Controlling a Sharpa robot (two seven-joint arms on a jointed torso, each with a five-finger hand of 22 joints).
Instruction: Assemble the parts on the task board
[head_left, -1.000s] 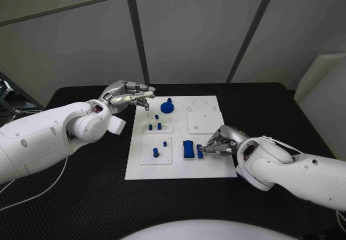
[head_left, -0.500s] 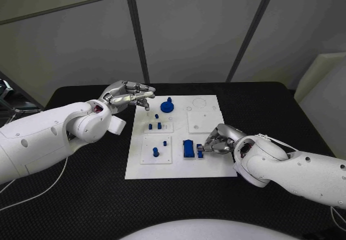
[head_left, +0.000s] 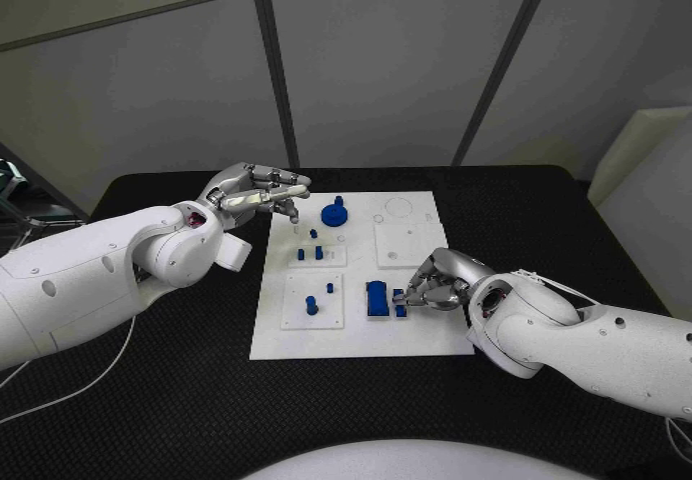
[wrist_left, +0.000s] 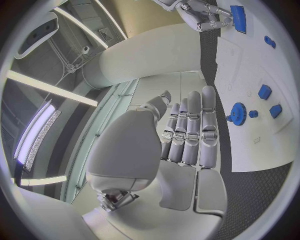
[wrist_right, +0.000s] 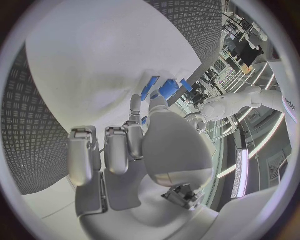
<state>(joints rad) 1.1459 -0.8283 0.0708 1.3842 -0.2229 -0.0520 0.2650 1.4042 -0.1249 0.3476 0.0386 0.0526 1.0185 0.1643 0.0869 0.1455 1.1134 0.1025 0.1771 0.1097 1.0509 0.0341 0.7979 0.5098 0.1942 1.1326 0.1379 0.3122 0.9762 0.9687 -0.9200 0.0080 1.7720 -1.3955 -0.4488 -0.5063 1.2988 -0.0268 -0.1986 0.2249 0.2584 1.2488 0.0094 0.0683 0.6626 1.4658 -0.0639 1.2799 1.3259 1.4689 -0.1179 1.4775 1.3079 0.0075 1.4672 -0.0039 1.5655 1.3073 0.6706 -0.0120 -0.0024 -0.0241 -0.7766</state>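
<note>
Task board (head_left: 418, 335) lies on our worktop (head_left: 173, 400); our right hand (head_left: 437, 280) is at a small blue part (head_left: 400, 297); our left hand (head_left: 257, 192) hovers, fingers curled together, empty.

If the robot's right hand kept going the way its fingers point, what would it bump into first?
Most likely the small blue part just ahead of the right hand on the task board, then the taller blue block beside it. Its fingers may already touch the small part.

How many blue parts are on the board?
9: a gear at the far end, a peg beside it, a small piece and two blocks just nearer, two pegs near left, a tall block and a small piece by the right hand, which may hide more.
</note>
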